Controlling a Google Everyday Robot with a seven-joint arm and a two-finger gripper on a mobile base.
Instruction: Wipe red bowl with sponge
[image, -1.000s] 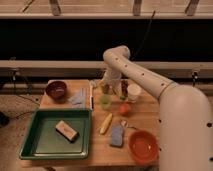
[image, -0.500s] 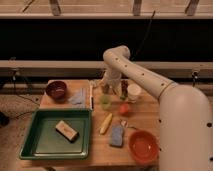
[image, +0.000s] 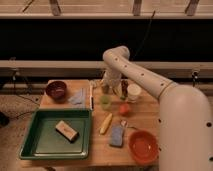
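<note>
The red bowl (image: 144, 146) stands at the table's front right. A tan sponge-like block (image: 66, 130) lies in the green tray (image: 31, 148) at the front left. A blue sponge-like pad (image: 116, 135) lies on the table just left of the red bowl. My gripper (image: 106, 88) hangs at the back middle of the table, just above a small green cup (image: 105, 102). It is far from the red bowl and from both pads.
A dark maroon bowl (image: 56, 90) stands at the back left, with a pale blue cloth (image: 78, 98) beside it. A white cup (image: 133, 92), an orange fruit (image: 124, 108) and a banana (image: 106, 123) sit mid-table. My arm reaches over the table's right side.
</note>
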